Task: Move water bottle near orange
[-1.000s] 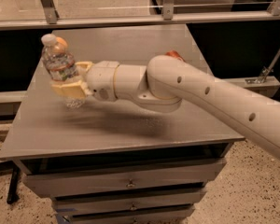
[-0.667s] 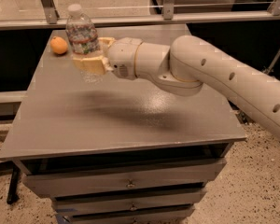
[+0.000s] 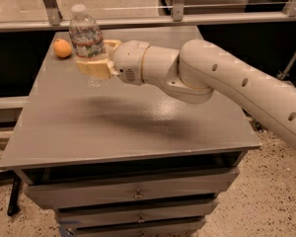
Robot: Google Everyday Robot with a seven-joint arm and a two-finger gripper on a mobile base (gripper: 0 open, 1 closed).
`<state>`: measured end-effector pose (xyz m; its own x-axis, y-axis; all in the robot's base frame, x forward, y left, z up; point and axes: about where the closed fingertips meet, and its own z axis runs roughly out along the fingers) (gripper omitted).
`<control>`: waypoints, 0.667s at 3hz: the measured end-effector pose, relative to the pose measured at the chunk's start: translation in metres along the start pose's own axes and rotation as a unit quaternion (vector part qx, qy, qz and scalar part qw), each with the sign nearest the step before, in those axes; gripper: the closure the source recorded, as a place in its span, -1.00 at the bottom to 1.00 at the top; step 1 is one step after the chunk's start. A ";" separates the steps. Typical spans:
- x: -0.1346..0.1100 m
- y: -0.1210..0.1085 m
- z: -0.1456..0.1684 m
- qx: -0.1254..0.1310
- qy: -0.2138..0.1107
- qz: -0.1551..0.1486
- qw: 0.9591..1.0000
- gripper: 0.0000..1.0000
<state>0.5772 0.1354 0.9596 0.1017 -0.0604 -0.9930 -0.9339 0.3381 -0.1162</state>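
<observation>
Pinching upright water bottle [image 3: 86, 33], cap up, hand [image 3: 92, 66] over table [image 3: 138, 132] far left, beside orange [image 3: 62, 48]

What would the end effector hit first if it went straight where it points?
Probably nothing on the table: it points level, above the orange, just past the bottle the end effector holds over the table's far left; depth is unclear.

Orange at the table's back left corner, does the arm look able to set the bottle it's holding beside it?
Probably yes. The gripper, fingers shut on the water bottle, hangs just right of the orange, with only bare table between them.
</observation>
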 end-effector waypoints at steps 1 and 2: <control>0.001 -0.021 0.004 0.015 -0.032 0.011 0.999 1.00; 0.009 -0.057 0.014 0.022 -0.055 0.025 0.998 1.00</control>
<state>0.6365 0.1284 0.9572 0.0953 0.0600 -0.9936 -0.9233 0.3783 -0.0657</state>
